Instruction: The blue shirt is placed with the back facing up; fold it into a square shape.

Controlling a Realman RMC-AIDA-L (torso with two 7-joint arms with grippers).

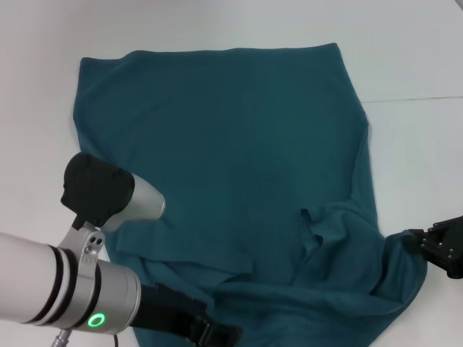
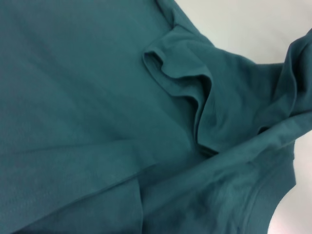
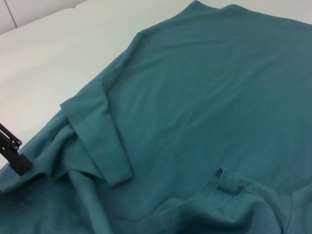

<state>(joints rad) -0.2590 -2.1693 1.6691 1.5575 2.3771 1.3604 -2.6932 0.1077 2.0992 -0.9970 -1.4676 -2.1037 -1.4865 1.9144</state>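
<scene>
Blue shirt [image 1: 239, 166] spread on white table [image 1: 419, 159], near edge rumpled

I count one blue shirt [image 1: 239, 144] spread on one white worktop [image 1: 405, 58]. I see two arms, one per side. One end effector [image 1: 434, 246] shows at the shirt's right edge; the left one is over its near side.

Left arm low, near — right gripper [image 1: 418, 244] pinched closed.
</scene>
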